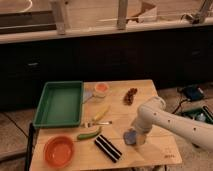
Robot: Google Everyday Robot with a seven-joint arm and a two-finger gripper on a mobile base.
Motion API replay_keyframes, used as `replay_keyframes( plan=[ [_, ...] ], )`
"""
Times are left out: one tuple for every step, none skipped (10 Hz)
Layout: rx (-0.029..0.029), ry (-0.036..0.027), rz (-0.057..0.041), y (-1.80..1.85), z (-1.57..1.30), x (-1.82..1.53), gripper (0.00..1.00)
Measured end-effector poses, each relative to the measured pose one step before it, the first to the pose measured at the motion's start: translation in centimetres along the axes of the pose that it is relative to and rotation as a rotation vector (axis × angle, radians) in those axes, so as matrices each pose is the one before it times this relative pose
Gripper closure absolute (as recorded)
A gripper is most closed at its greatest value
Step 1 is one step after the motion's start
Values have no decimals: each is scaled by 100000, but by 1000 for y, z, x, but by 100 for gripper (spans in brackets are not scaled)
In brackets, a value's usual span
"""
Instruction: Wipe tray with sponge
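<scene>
Camera view, items listed nearest first.

1. Light wooden bench (156, 156), carrying all items below.
2. Round orange plastic bowl (59, 151), at the near left corner of the bench.
3. Black-and-white striped rectangular block (108, 148), lying at an angle near the front edge, right of the bowl.
4. Small blue-grey soft sponge (128, 136), on the bench right of centre, just right of and behind the striped block, well apart from the tray.
5. Gripper (133, 139), at the end of the white tubular robot arm (170, 122), which reaches in from the right. The gripper is down at the bench, directly at the sponge and against its right side. Whether it is spread or pinching the sponge cannot be told.
6. Slim green curved vegetable-like item (89, 134), left of the sponge.
7. Small silver utensil (98, 123), mid-bench.
8. Yellow elongated item (101, 113), just behind the utensil.
9. Large rectangular green plastic tray (44, 105) with raised rim, on the left half of the bench behind the bowl.
10. Brown lumpy item (131, 96), towards the far right.
11. Small pale cup with orange contents (101, 89), at the far edge, just right of the tray.
12. Dark cabinet fronts (115, 57), behind the bench.
</scene>
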Motion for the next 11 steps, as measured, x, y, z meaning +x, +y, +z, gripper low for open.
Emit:
replay_keyframes(
  plan=[
    [-176,-106,-192,92,48,-21,37],
    [-91,-58,-85,43,16,-7,37],
    [-117,-60,-133,41,21,-27,38],
    [-65,-23,-165,38,13,-47,46],
    [8,155,238,-3,-20,-21,52],
    [12,185,70,-32,-67,-63,56],
    [-111,244,-194,-30,-39,-158,57],
    [-68,132,-126,1,-27,-62,59],
    [-36,208,-75,10,-74,-58,64],
    [411,518,14,-81,-283,-81,74],
    [1021,800,-482,-391,-994,-412,86]
  ],
)
